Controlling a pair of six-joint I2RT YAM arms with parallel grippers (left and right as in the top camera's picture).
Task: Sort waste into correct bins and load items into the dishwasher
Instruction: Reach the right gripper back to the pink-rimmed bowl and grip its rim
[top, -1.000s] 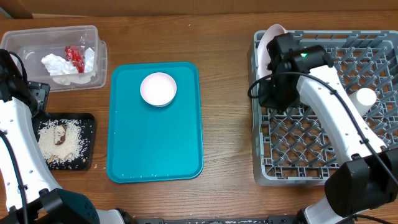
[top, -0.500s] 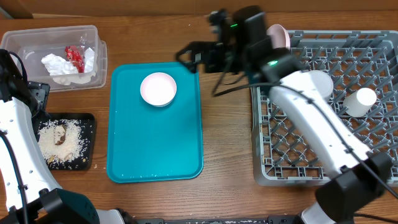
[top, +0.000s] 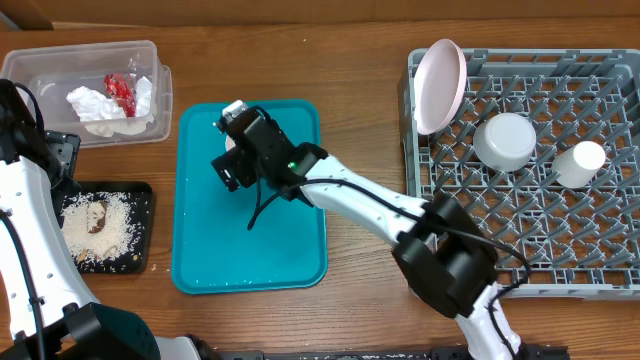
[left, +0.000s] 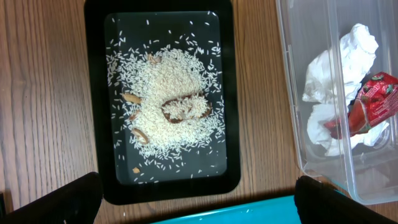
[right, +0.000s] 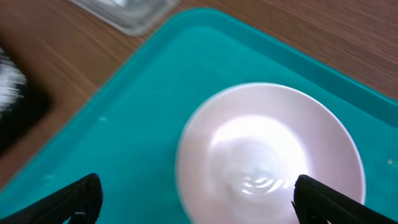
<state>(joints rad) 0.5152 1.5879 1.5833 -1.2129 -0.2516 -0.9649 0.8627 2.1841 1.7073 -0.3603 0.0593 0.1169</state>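
Right gripper (right: 198, 199) over saucer (right: 270, 155) on tray (top: 250, 250).
Jaws apart hover above the saucer near the tray's far edge; left gripper (left: 199, 199), likewise apart, hovers off the tray's left edge.

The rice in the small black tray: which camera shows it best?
The left wrist view: the rice fills the middle, single grains and a brown scrap sharp, inside the black tray. Overhead shows only a small pale patch. The right wrist view gives at most a blur at its left edge.
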